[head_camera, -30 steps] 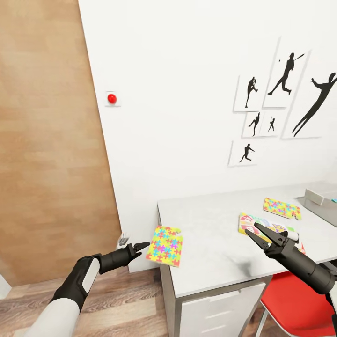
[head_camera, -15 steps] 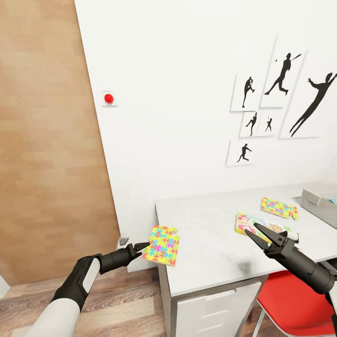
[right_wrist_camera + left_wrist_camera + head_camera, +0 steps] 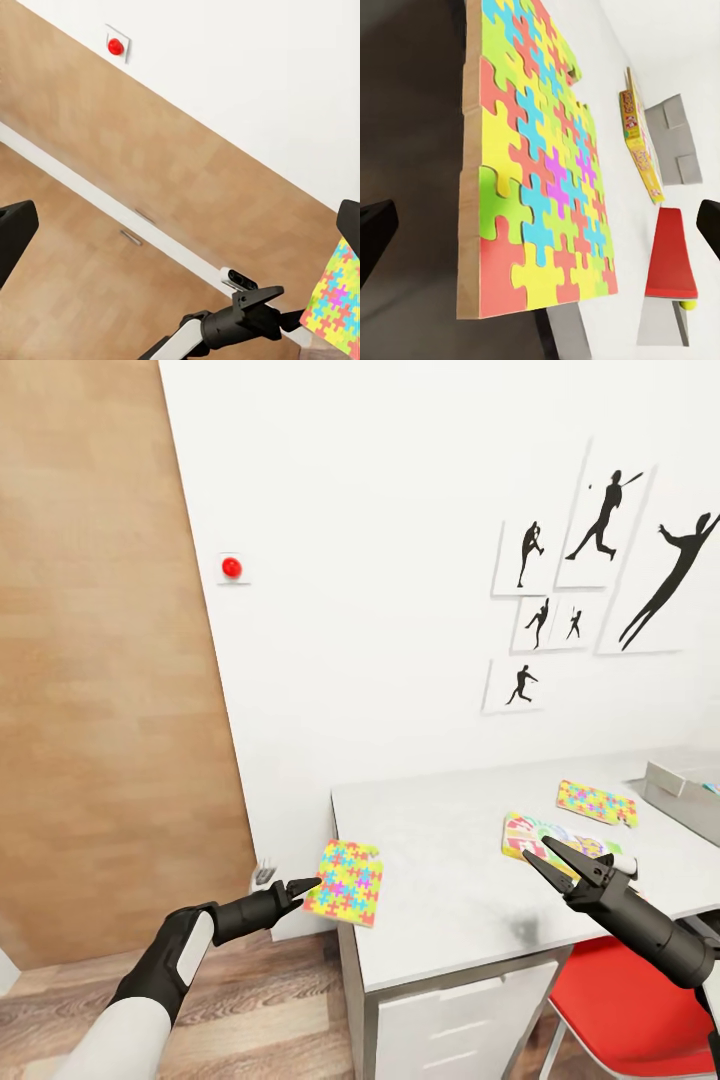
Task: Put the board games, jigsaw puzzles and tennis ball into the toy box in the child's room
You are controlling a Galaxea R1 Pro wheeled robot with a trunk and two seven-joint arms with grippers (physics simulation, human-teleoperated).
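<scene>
Near jigsaw puzzle (image 3: pixel 346 882): thin flat sheet, cardboard-brown edge, bright interlocking pieces in yellow, pink, green and blue; it sits at the table's left end, overhanging the edge, long axis running from the front edge back toward the wall, slightly tilted.
Left gripper (image 3: pixel 305 884): black, tips right at the puzzle's overhanging left edge; the left wrist view has its fingers spread wide either side of the sheet, not pinching.
Far jigsaw puzzle (image 3: pixel 597 803): same pattern, lying flat further along, long axis along the table, near the toy box.
Board game (image 3: pixel 556 842): flat glossy box, white with red and green, between the two puzzles, partly behind the right gripper.
Right gripper (image 3: pixel 547 859): black tapered fingers spread in a V, empty, above the table's front part.
Toy box (image 3: pixel 682 788): pale grey low-walled bin at the right end.
Table (image 3: pixel 450 870): smooth pale grey top, white drawer fronts.
Chair (image 3: pixel 630 1015): red seat beneath the table.
</scene>
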